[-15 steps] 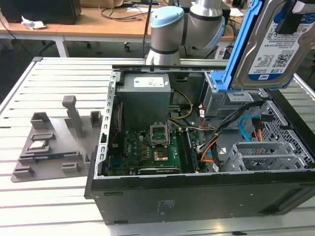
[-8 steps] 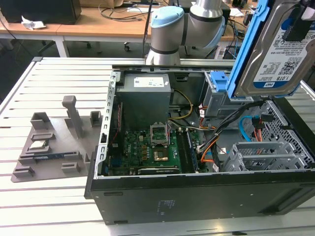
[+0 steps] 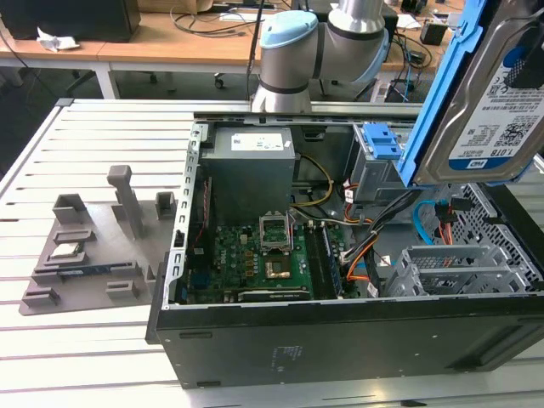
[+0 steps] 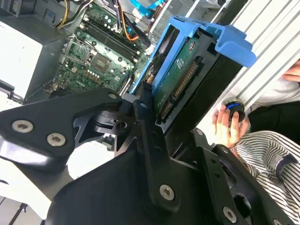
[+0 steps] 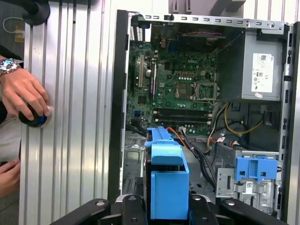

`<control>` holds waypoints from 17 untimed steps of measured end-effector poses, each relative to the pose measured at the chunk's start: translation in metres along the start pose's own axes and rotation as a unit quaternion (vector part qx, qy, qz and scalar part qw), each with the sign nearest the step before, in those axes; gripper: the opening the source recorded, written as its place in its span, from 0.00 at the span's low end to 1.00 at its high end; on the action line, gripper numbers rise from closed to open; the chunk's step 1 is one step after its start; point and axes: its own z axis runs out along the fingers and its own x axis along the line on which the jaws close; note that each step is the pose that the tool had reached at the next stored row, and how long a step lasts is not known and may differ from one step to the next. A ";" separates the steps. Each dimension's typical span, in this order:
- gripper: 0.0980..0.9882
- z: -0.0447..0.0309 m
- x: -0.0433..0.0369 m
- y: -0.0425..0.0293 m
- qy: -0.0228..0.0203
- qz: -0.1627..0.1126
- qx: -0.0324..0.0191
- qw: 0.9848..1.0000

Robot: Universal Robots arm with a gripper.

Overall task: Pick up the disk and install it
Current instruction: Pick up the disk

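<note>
The disk (image 3: 484, 110), a silver hard drive with a barcode label in a blue carrier frame, hangs tilted in the air above the open computer case (image 3: 340, 340), at the exterior view's right. In the second wrist view my gripper (image 4: 157, 105) is shut on the disk (image 4: 187, 75), its black fingers (image 4: 145, 117) clamping the carrier's edges. In the first wrist view the blue carrier (image 5: 168, 183) shows end-on between the fingers of the gripper (image 5: 166, 208), above the case's drive area.
Inside the case are the motherboard (image 3: 263, 255), a power supply (image 3: 251, 170), loose cables and grey drive cages (image 3: 459, 268), one with a blue latch (image 5: 255, 168). A grey fixture tray (image 3: 85, 255) holds a processor chip (image 3: 66, 251). A person's hand (image 5: 23, 93) rests on a knob beside the case.
</note>
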 end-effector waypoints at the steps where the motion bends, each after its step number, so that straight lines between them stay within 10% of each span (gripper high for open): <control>1: 0.30 0.0001 0.0017 0.0001 0.000 0.000 0.000 1.000; 17: 0.30 0.0013 0.0216 0.0010 0.000 0.000 0.000 1.000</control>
